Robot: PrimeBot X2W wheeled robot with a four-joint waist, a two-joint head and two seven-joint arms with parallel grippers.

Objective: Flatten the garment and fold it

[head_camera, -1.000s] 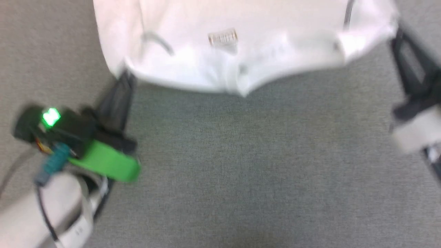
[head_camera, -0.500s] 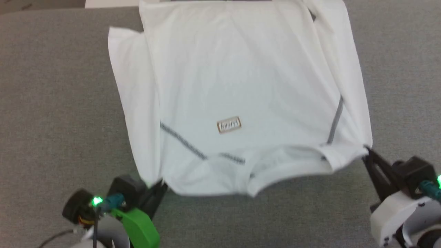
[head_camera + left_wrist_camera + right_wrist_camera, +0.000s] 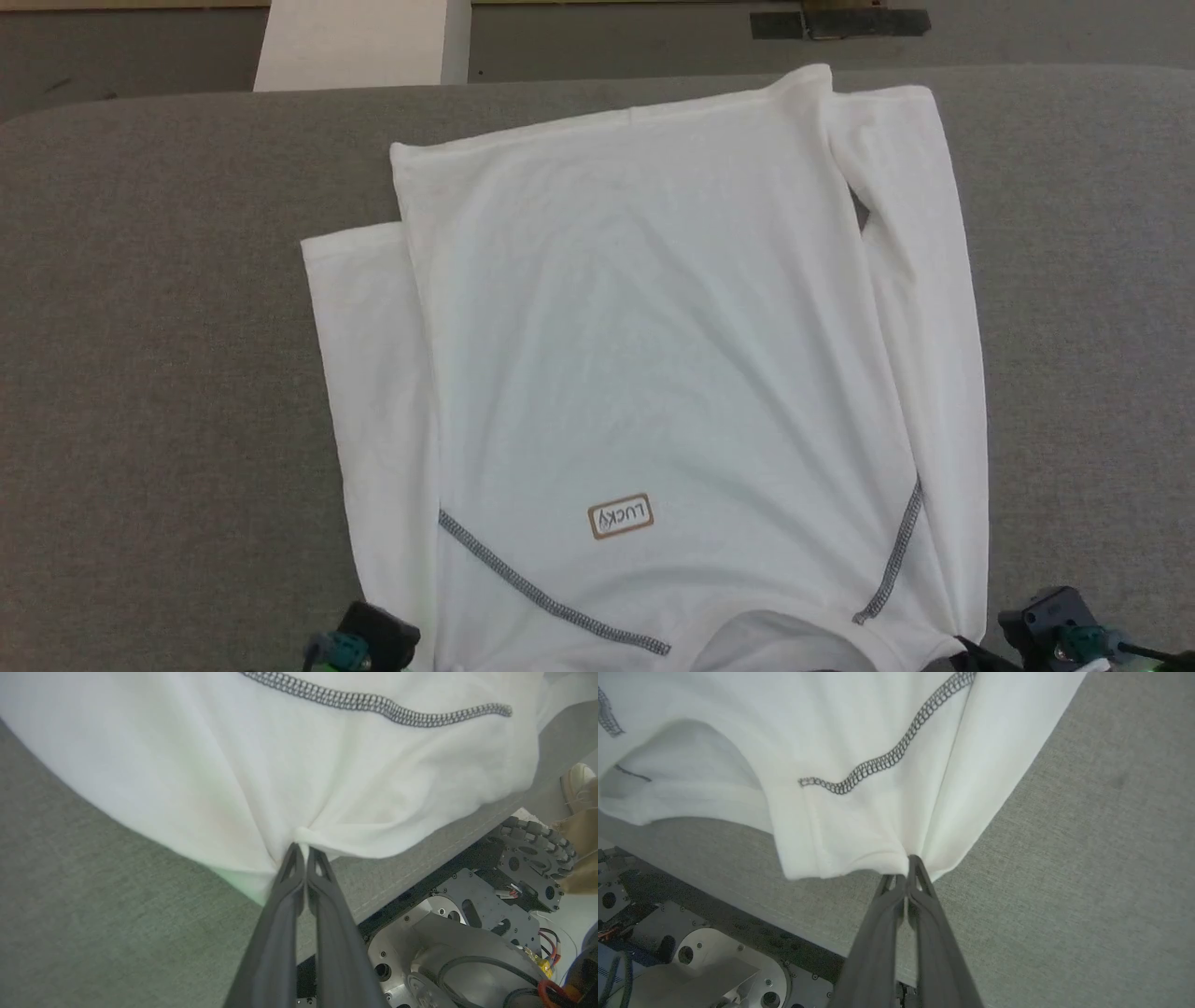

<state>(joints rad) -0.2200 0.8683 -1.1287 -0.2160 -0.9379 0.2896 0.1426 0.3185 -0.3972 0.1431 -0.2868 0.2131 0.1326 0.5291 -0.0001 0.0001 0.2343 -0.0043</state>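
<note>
Low in frame, left fingers (image 3: 282, 914) and right fingers (image 3: 882, 924) each clamp a corner of the garment (image 3: 653, 327), seemingly stretching it flat on the surface (image 3: 168, 373).

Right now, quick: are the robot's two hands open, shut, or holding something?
Left gripper: closed, pinching the near edge of the white shirt.
Right gripper: closed, pinching the same shirt's near edge.

The garment (image 3: 653, 355) is cropped at its collar end.
</note>
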